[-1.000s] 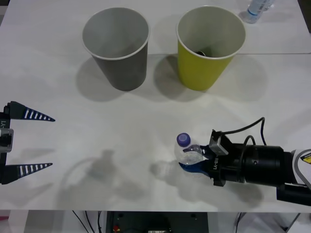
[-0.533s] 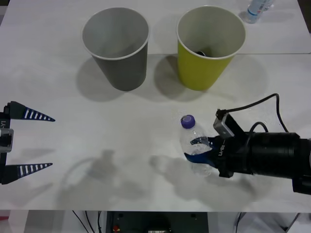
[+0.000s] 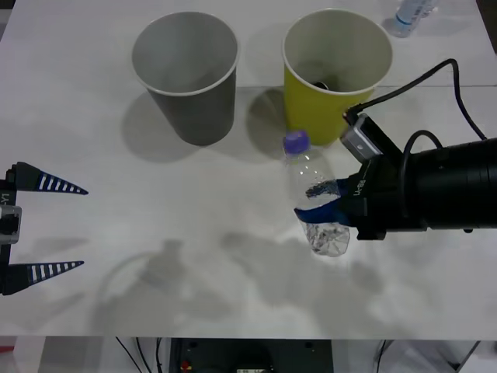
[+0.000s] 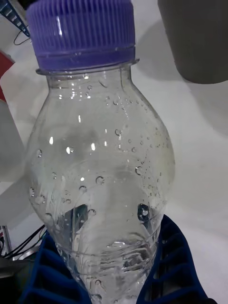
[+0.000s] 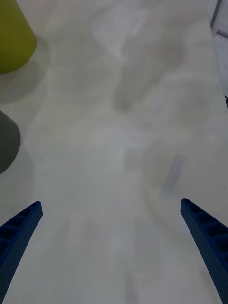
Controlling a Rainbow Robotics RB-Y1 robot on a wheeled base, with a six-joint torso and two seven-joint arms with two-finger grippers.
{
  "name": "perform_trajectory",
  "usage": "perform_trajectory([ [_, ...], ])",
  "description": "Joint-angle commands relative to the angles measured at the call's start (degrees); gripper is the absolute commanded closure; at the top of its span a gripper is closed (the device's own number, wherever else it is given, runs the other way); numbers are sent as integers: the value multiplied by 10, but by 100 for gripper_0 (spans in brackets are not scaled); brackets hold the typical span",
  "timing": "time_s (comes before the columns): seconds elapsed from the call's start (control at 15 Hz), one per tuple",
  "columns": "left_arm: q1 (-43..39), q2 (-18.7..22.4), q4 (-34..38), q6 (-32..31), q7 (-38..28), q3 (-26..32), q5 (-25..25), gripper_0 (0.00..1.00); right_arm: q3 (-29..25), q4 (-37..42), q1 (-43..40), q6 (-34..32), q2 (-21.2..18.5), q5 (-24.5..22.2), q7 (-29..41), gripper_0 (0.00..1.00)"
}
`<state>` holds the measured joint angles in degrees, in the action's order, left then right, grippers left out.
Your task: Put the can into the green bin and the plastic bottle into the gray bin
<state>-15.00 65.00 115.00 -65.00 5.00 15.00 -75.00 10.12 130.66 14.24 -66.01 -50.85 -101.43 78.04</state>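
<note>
The plastic bottle (image 3: 309, 169), clear and crinkly with a purple cap (image 3: 296, 141), hangs above the table just in front of the green bin (image 3: 318, 116). My right gripper (image 3: 318, 200) is shut on its lower body, and the cap points toward the bins. Up close, the bottle (image 4: 99, 171) sits between the blue fingers (image 4: 173, 256), and the gray bin (image 4: 199, 42) stands beyond it. The gray bin (image 3: 200, 116) stands left of the green one. A small dark shape (image 3: 321, 83), possibly the can, lies at the green bin's bottom. My left gripper (image 3: 83, 228) waits open at the table's left edge.
A blue-labelled clear bottle (image 3: 408, 15) stands at the back right corner. A cable (image 3: 435, 74) arcs over the right arm near the green bin. The left wrist view has bare white tabletop (image 5: 123, 142) with the green bin (image 5: 14, 38) and gray bin (image 5: 7, 147) at its side.
My right gripper has lifted the bottle off the table and carried it away from the front edge toward the bins. The left arm has not moved.
</note>
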Motion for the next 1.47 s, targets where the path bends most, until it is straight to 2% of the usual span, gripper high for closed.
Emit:
perform_trajectory([
  [0.07,0,0,0,0,0,0,0,0,0,-30,73,-34,-6,40,0,100],
  [0.4,0,0,0,0,0,0,0,0,14,-90,192,-83,-8,90,1,100],
  [0.73,0,0,0,0,0,0,0,0,104,-176,359,-82,-7,90,0,100],
  [0.93,0,0,0,0,0,0,0,0,143,-257,452,-81,29,84,0,100],
  [1.2,0,0,0,0,0,0,0,0,174,-351,531,-67,80,58,0,100],
  [1.47,0,0,0,0,0,0,0,0,240,-476,613,0,134,36,0,100],
])
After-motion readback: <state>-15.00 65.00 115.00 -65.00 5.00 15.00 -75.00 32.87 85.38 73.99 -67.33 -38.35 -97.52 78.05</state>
